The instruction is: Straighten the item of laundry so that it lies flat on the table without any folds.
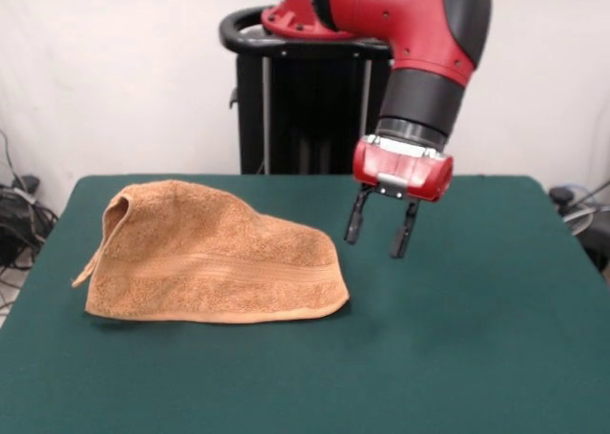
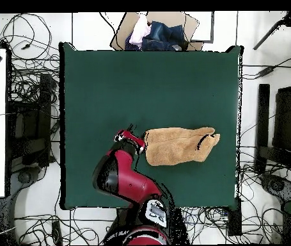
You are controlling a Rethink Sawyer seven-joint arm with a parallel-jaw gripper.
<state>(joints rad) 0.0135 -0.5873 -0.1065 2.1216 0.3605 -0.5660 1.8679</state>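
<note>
- My claw [image 1: 379, 234] is hanging just above the green counter [image 1: 477, 320], fingers spread apart, nothing in them.
- The orange-tan towel [image 1: 214, 258] sits right beside the claw, bunched and folded over itself, one end humped up.
- From overhead, the claw [image 2: 130, 139] is right at the towel's [image 2: 176, 145] near edge.
</note>
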